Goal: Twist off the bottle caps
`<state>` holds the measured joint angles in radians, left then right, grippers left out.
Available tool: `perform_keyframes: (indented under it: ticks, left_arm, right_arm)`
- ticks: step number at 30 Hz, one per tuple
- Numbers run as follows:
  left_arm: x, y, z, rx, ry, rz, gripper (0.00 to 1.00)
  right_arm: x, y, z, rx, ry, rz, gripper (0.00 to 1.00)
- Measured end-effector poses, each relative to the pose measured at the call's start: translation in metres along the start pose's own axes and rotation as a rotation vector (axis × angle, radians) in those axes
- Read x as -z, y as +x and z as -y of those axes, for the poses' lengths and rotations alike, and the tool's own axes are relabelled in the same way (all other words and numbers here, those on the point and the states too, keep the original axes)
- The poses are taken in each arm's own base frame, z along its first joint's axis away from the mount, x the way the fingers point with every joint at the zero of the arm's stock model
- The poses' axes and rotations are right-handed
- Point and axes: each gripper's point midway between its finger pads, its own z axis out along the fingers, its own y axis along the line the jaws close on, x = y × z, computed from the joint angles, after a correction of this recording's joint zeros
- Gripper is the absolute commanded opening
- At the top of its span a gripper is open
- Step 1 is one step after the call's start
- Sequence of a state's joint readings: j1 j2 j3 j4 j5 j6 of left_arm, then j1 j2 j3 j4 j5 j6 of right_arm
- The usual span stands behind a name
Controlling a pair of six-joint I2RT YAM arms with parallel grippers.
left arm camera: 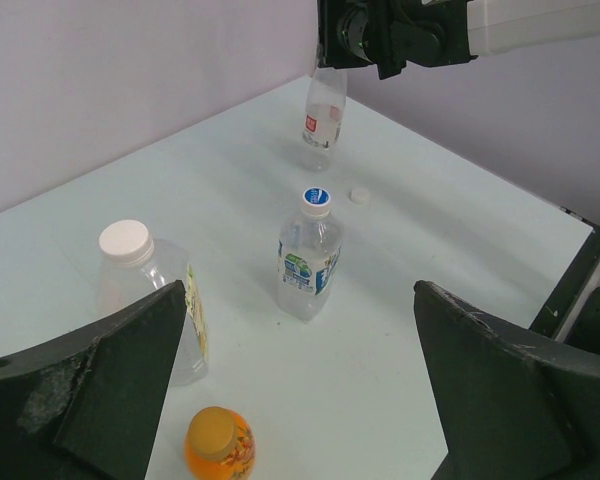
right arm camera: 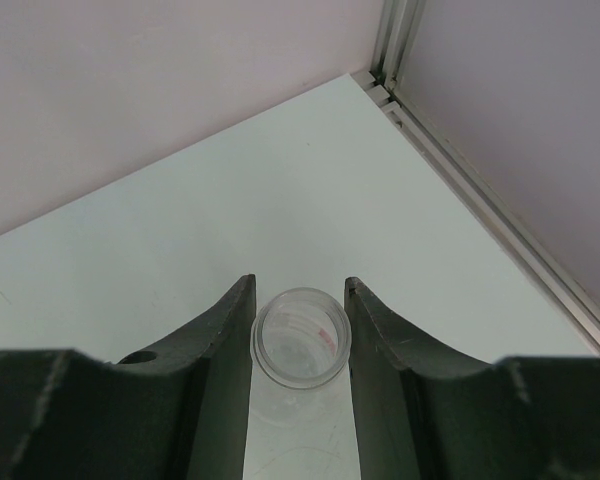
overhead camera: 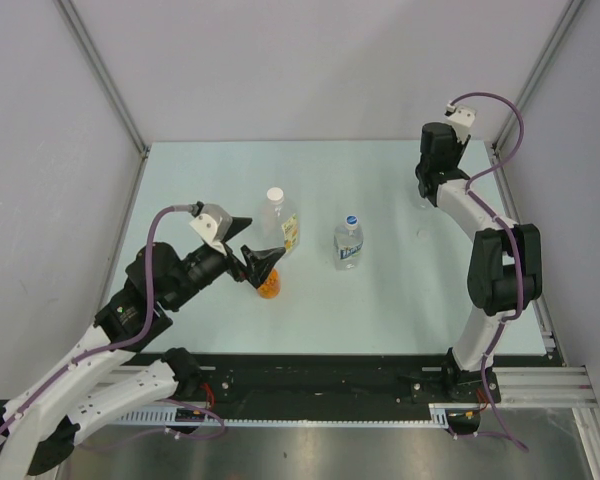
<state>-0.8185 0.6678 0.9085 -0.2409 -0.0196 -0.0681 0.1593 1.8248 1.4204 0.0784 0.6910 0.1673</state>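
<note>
At far right, right gripper (right arm camera: 298,292) clamps slim bottle (right arm camera: 302,342).

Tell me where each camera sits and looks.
Top external: above, behind the robot, looking down on the pale table; both arms show.
Left wrist: looks across at the blue-capped clear plastic bottle; open left gripper frames it.
Right wrist: looks across and slightly down; right gripper clasps the uncapped slim clear bottle.
Both wrists see that slim bottle.
</note>
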Motion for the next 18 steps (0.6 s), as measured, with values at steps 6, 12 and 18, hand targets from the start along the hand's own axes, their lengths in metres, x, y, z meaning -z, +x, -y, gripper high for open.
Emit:
perform_keyframes:
  ticks: [6, 12, 18]
  left_arm:
    - [0.0, 0.001, 0.003, 0.004, 0.017, -0.003, 1.0]
    - [-0.001, 0.005, 0.004, 0.004, 0.025, -0.011, 1.0]
    - [-0.001, 0.004, 0.005, 0.008, 0.028, -0.006, 1.0]
  right_arm:
    - [0.0, 0.001, -0.001, 0.002, -0.008, -0.003, 0.45]
    - [0.001, 0.005, -0.005, 0.0, -0.029, -0.022, 0.61]
    - [0.003, 0.013, -0.005, 0.011, -0.04, -0.049, 0.66]
